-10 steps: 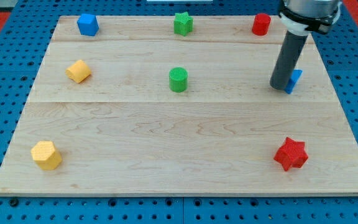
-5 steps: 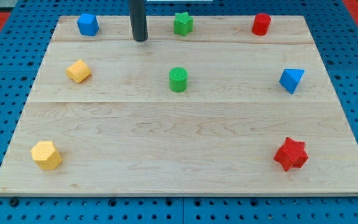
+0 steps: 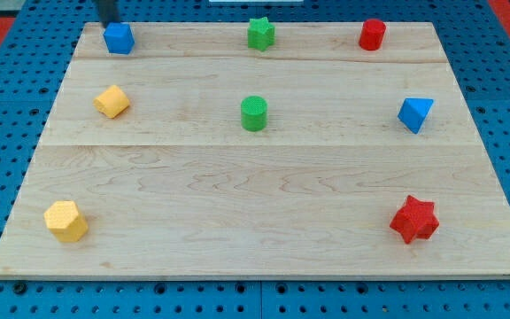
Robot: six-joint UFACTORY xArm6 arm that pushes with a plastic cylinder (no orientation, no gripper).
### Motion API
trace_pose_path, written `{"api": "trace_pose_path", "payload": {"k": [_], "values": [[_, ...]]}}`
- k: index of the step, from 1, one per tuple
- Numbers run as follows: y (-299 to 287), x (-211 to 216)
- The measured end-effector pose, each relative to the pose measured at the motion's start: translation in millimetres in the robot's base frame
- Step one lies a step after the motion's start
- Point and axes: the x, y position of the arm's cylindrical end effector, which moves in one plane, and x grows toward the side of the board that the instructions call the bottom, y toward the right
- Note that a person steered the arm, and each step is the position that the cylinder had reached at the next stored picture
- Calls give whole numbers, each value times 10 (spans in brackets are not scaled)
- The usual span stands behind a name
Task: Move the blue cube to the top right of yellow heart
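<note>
The blue cube [image 3: 118,38] sits at the board's top-left corner. My tip [image 3: 107,21] is right at the cube's upper-left side, touching it or nearly so; only the rod's lowest part shows at the view's top edge. The yellow heart [image 3: 112,101] lies below the cube, on the left side of the board. The cube is above the heart and slightly to its right, about one plank away.
A yellow hexagon-like block [image 3: 65,221] is at the bottom left. A green star [image 3: 260,33] and red block [image 3: 372,34] lie along the top. A green cylinder [image 3: 253,113] is mid-board, a blue triangle [image 3: 415,114] at right, a red star [image 3: 413,219] at bottom right.
The rod swept from the blue triangle at the right across the top to the top-left corner. The blue cube has shifted slightly left and down.
</note>
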Motion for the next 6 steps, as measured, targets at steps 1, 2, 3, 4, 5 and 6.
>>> {"api": "trace_pose_path", "payload": {"k": [1,2,3,4,5,6], "values": [[-279,105],[221,128],[931,288],[870,467],[870,766],[1084,997]]}}
